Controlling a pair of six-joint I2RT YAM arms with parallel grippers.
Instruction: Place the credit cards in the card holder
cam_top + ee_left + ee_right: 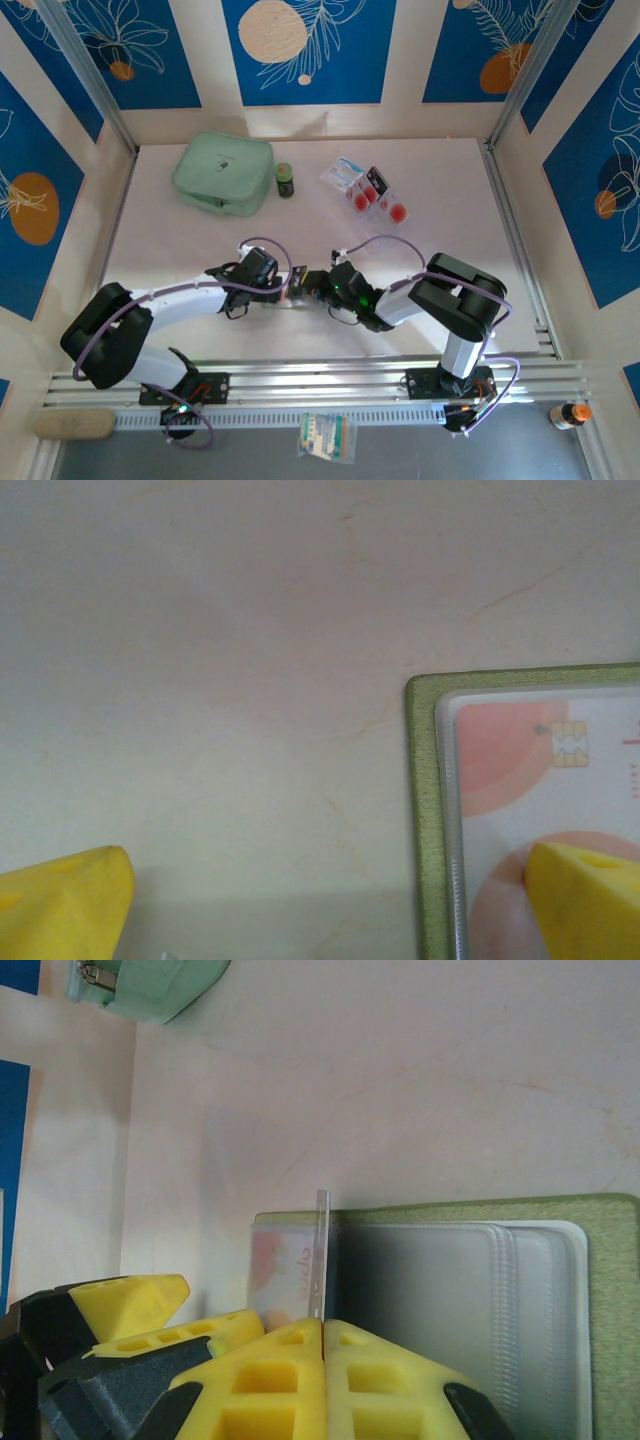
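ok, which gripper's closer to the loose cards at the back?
Right. Right gripper, shut on a clear sleeve of the card holder, sits on the near side and left of the loose cards; the left gripper, open, is further left.

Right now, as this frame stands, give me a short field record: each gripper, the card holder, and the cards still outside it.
left gripper: open, one finger over the card holder
right gripper: shut on a thin sheet held on edge above the holder; card or sleeve, cannot tell
card holder: lying open on the table, clear sleeves facing up
card in sleeve: whitish with red dots, chip visible
loose cards: small pile at the far side, apart from the holder
zip pouch: far left of the table
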